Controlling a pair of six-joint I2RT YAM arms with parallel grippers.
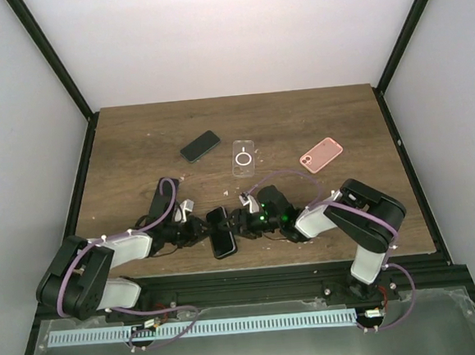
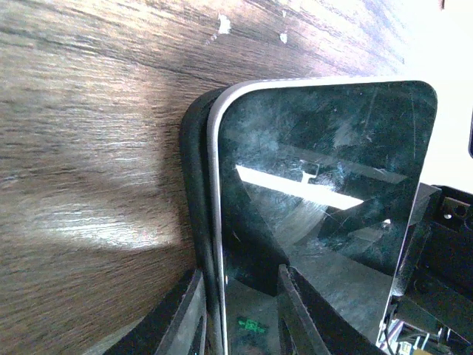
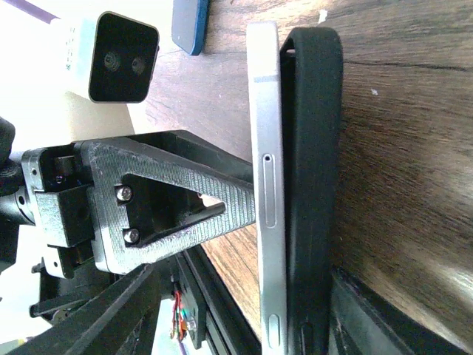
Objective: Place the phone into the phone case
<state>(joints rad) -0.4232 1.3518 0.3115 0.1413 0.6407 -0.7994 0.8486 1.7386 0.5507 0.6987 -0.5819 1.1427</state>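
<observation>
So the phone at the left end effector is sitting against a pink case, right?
No. The case against the phone at the left end effector is black, as the right wrist view shows; the pink case lies apart.

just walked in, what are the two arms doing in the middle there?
Both arms meet near the front edge of the wooden table, working on a black glass phone with a silver frame and a black rubbery phone case. The left gripper has its fingertips pressed against the screen side of the phone. The right gripper is at the other end, but its grip is unclear. The phone isn't seated yet: a gap shows along its side.
</observation>
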